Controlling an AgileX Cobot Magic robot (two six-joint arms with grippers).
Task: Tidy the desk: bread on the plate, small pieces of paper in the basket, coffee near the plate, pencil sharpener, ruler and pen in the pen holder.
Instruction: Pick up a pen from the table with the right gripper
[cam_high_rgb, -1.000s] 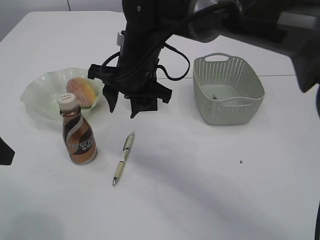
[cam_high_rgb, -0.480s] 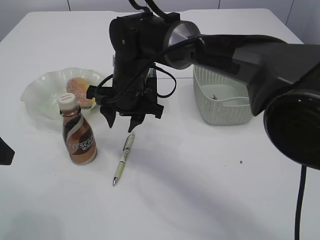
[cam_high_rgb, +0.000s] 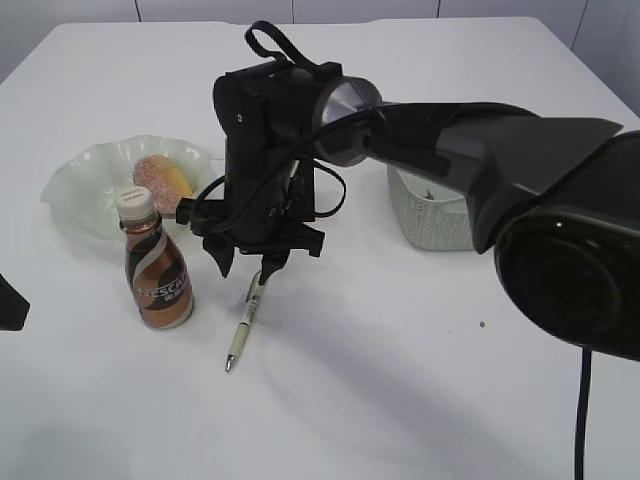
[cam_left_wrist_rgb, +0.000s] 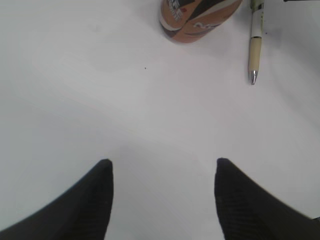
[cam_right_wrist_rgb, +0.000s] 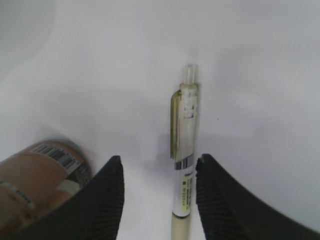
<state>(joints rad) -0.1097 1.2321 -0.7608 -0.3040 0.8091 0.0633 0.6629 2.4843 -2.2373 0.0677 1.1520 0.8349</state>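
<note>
The pen (cam_high_rgb: 245, 320) lies on the white table, cream-bodied with its tip toward the front. My right gripper (cam_high_rgb: 248, 266) has come down over the pen's clip end and is open. In the right wrist view the pen (cam_right_wrist_rgb: 184, 145) lies between the fingers, close to the right fingertip (cam_right_wrist_rgb: 206, 165), ungripped. The coffee (cam_high_rgb: 157, 268) stands upright just left of the pen, in front of the plate (cam_high_rgb: 72, 185), which holds the bread (cam_high_rgb: 160, 181). My left gripper (cam_left_wrist_rgb: 164, 162) is open over bare table. The basket (cam_high_rgb: 445, 222) is half hidden by my right arm. The pen holder, ruler, pencil sharpener and small pieces of paper are hidden.
My right arm (cam_high_rgb: 430, 130) stretches across the middle from the right and covers the table behind it. In the left wrist view the coffee's base (cam_left_wrist_rgb: 197, 20) and the pen (cam_left_wrist_rgb: 255, 45) lie ahead. A dark part (cam_high_rgb: 10, 302) juts in at the left edge.
My right arm has dropped almost straight down, until its open fingers straddle the pen's clip end. The pen, coffee and bread have not moved.
</note>
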